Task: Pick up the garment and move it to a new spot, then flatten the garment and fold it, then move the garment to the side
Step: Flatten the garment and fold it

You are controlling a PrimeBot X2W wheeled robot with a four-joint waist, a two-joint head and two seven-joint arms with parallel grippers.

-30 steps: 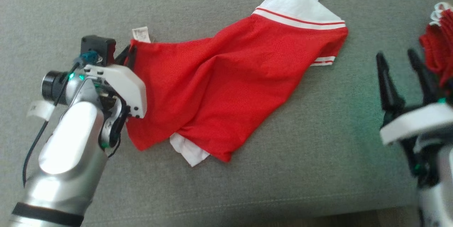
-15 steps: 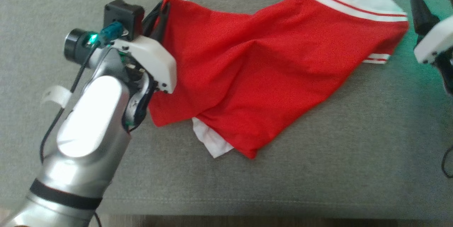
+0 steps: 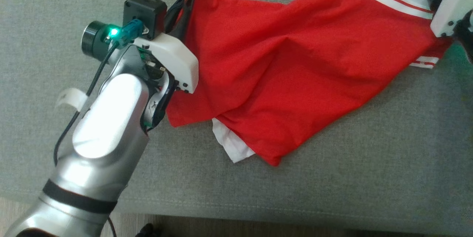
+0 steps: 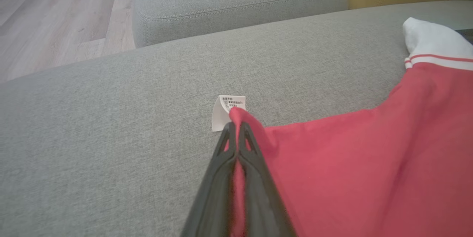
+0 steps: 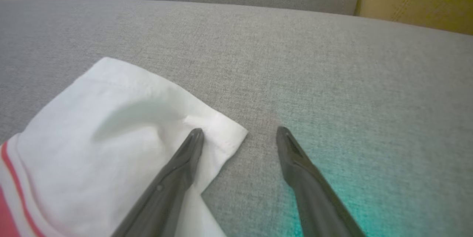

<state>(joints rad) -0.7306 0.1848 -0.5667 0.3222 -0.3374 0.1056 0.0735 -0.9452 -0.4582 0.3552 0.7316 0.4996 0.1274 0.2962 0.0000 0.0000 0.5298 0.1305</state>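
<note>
Garment (image 3: 295, 63) on grey couch (image 3: 369, 174); care label (image 4: 222, 113) beside left tool (image 4: 234, 130).

**Grey cushion, one garment on it**

Woven grey cushion (image 3: 369, 178), stitched seam (image 3: 258, 207) along the near edge. Red garment (image 3: 281, 67) lying rumpled, running from near the middle toward the far right corner, diagonal folds across it. White sleeve (image 5: 111, 126) flat on the fabric at the far right end. Second white piece (image 3: 231, 144) poking out under the near hem. White care label (image 4: 225, 109) at the garment's far left tip.
</note>
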